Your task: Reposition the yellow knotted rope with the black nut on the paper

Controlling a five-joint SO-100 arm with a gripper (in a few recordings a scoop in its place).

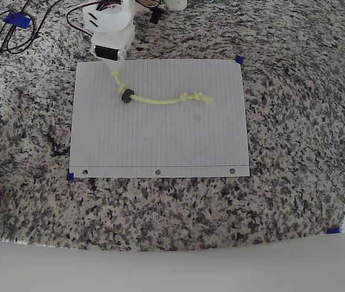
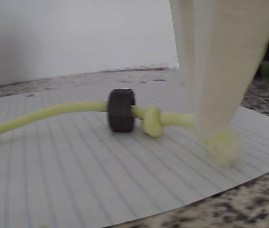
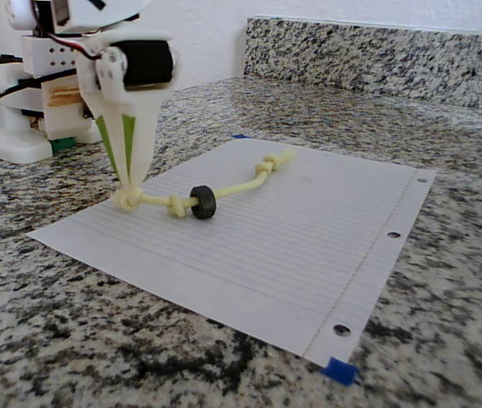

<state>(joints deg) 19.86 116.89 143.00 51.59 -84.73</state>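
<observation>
Plenty of bare paper (image 1: pixel 160 140) is left open below the yellow knotted rope (image 1: pixel 160 101) in the overhead view, all the way to the punched edge. The upper-left corner is taken up by the gripper (image 3: pixel 130 191), pinched down on the rope's end knot, with the black nut (image 3: pixel 203 202) sat just beside it. Black cables (image 1: pixel 2 33) are coiled off the sheet, top left.

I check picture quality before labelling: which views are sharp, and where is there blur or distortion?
Overhead view: sharp, evenly lit, edges bend slightly, rope clear. Wrist view: soft; the gripper close to the lens is blurred, the nut clearer. Fixed view: paper sharp, soft shadows.
</observation>
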